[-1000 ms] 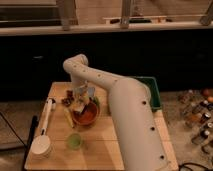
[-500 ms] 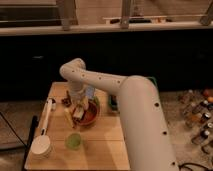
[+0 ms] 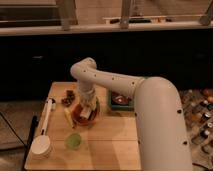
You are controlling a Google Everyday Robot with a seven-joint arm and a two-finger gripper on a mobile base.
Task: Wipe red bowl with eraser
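The red bowl [image 3: 80,119] sits left of centre on the wooden table [image 3: 112,145]. My gripper [image 3: 89,109] reaches straight down into the bowl from the arm's bend above it. It is shut on the eraser [image 3: 90,114], a small pale cream block in the middle of the bowl. The gripper and wrist hide much of the bowl.
A small green cup [image 3: 74,140] stands in front of the bowl and a white round cup [image 3: 41,147] at the front left. A long white-handled utensil [image 3: 47,114] lies along the left edge. A smaller reddish dish [image 3: 121,99] sits on a green tray, right. A yellow item [image 3: 67,118] lies beside the bowl.
The arm's bend has swung slightly left and back again. The gripper stays down in the red bowl, shifting a little inside it.
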